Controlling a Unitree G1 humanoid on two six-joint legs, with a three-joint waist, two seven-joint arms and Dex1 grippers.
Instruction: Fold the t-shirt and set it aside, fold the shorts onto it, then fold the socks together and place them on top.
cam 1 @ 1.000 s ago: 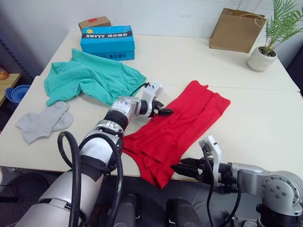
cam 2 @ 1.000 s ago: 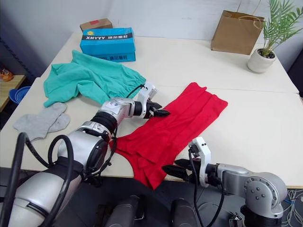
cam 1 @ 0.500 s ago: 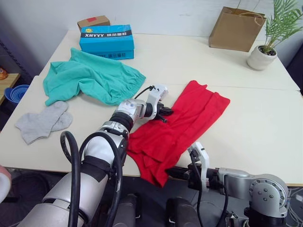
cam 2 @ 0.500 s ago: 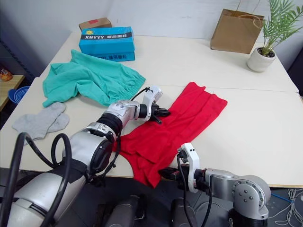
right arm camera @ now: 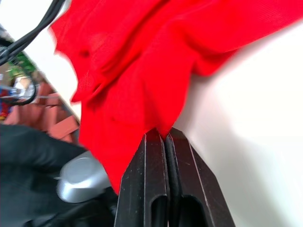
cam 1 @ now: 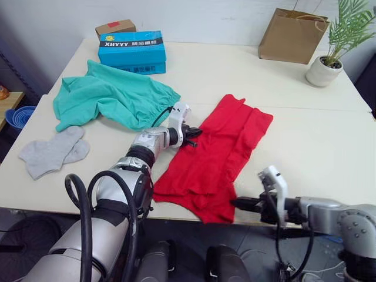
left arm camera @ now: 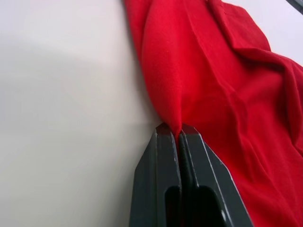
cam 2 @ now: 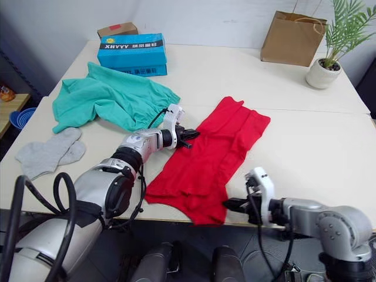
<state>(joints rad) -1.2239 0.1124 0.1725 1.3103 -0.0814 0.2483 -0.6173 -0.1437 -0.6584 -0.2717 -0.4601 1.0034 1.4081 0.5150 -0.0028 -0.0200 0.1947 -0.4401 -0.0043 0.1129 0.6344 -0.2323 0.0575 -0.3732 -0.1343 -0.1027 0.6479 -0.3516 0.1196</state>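
Note:
The red t-shirt (cam 1: 220, 150) lies crumpled in a long diagonal strip across the middle of the white table (cam 1: 317, 153). My left gripper (cam 1: 191, 133) is shut on the shirt's left edge, and a fold of red cloth is pinched between its fingers (left arm camera: 161, 156). My right gripper (cam 1: 237, 204) is shut on the shirt's lower corner at the table's front edge, with red cloth (right arm camera: 137, 75) clamped between its tips. The teal-green shorts (cam 1: 111, 94) lie spread at the back left. The grey socks (cam 1: 53, 150) lie overlapping at the front left.
A blue box (cam 1: 132, 50) and a small cardboard box (cam 1: 116, 27) stand behind the shorts. A brown paper bag (cam 1: 294, 35) and a potted plant (cam 1: 329, 64) stand at the back right. A blue bowl (cam 1: 20, 115) sits off the table's left side.
Both grippers have shut on the t-shirt. The right gripper has pulled the lower corner to the right along the front edge, and the left gripper has shifted slightly left with its edge.

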